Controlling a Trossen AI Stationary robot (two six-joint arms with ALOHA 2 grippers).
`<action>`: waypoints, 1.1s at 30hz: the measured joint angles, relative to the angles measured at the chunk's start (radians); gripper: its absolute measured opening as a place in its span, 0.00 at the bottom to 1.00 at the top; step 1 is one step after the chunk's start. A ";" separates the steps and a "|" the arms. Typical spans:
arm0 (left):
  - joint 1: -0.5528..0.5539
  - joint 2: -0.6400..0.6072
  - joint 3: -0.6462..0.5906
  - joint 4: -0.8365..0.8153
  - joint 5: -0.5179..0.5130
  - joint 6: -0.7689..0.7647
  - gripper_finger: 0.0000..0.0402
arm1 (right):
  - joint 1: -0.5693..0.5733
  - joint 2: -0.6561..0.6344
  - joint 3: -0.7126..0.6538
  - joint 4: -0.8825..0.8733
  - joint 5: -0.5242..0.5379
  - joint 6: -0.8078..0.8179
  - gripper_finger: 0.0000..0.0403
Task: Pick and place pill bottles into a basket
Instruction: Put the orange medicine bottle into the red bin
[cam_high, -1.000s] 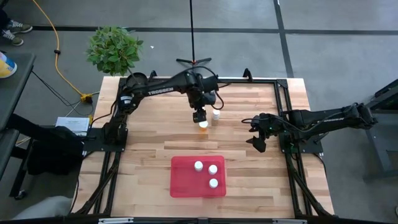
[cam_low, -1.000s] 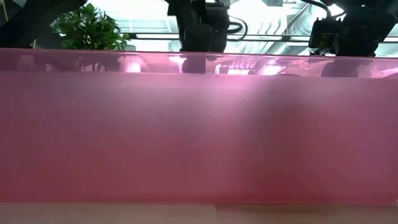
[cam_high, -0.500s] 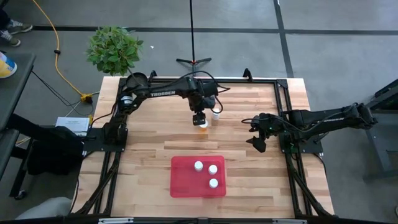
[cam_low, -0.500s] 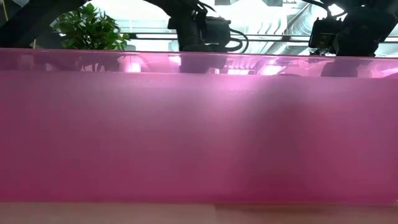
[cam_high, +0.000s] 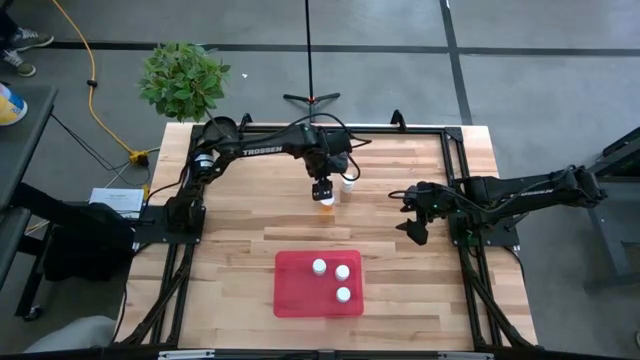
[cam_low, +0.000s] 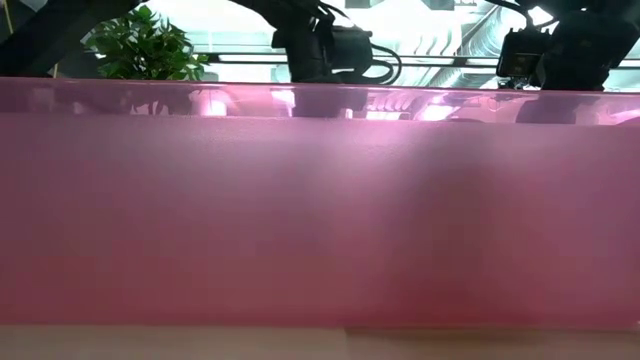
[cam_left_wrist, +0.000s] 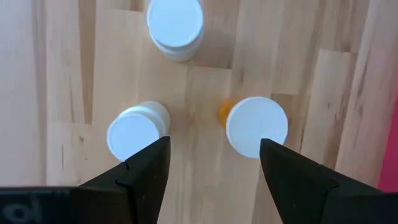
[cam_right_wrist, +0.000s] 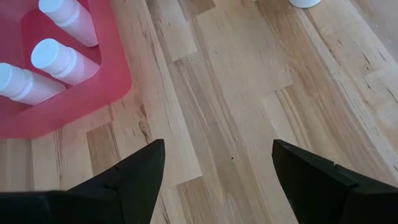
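Three pill bottles with white caps stand on the wood at the far middle of the table: one with an orange body (cam_left_wrist: 257, 126), a white one (cam_left_wrist: 134, 134) and another white one (cam_left_wrist: 175, 25). My left gripper (cam_left_wrist: 214, 171) is open above them, touching none; it shows in the high view (cam_high: 322, 188). Three more bottles (cam_high: 319, 267) (cam_high: 342, 272) (cam_high: 343, 294) stand in the red tray (cam_high: 290, 295) at the near middle. My right gripper (cam_right_wrist: 217, 177) is open and empty at the right (cam_high: 415, 225).
A potted plant (cam_high: 183, 78) stands beyond the table's far left corner. The tray's near wall (cam_low: 320, 220) fills the low view, with parts of the arms and the plant showing above it. Bare wood lies between the tray and the standing bottles.
My left gripper has come down a little over the three standing bottles. The bottles and the tray have not moved.
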 joint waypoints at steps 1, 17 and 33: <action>0.000 0.000 0.000 0.006 -0.003 -0.004 0.72 | 0.000 0.000 0.000 -0.001 0.000 0.000 0.71; -0.042 0.000 0.000 -0.002 0.034 -0.003 0.96 | 0.000 0.000 0.000 -0.022 -0.008 0.000 0.71; -0.068 0.064 -0.001 -0.028 -0.028 0.028 0.97 | 0.000 0.000 0.000 -0.022 -0.009 0.000 0.71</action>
